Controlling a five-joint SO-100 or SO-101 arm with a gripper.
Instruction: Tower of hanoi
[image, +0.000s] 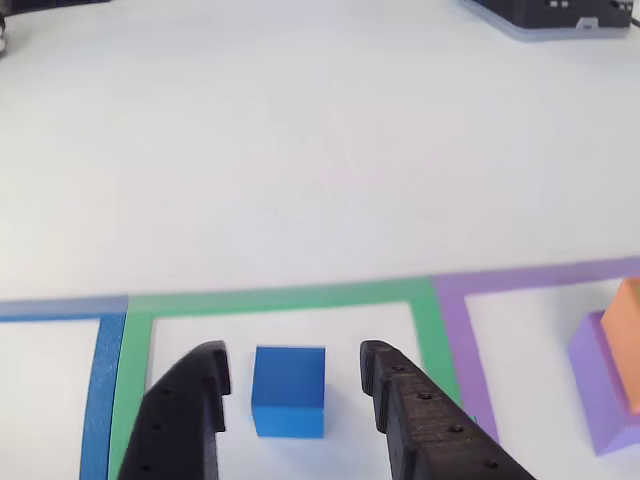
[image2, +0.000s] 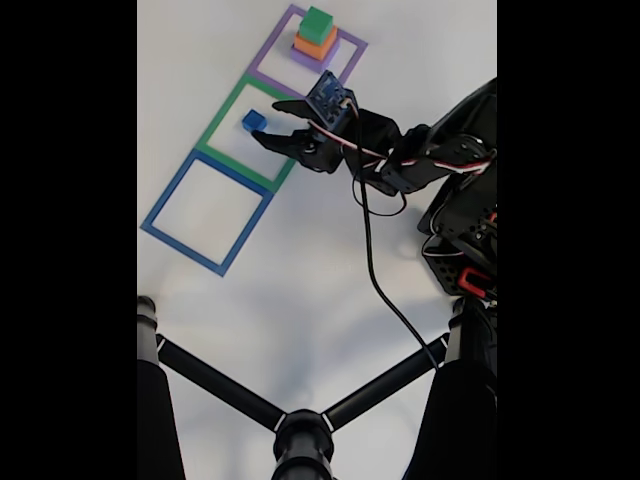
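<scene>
As seen in the other view, the gripper (image: 292, 375) has its jaws spread wide, one on each side of a small blue cube (image: 289, 390) without touching it; the cube rests on the white table (image: 300, 160) inside the green tape square (image: 280, 298), with a blue tape square (image: 100, 390) to the left and, to the right, a purple tape square (image: 460, 340) holding a purple block (image: 600, 390) under an orange block (image: 625, 340). From the fixed view, the gripper (image2: 268, 120) reaches over the green tape square (image2: 222, 118) with its jaws apart beside the blue cube (image2: 254, 121); a green block (image2: 317, 24) tops the stack.
</scene>
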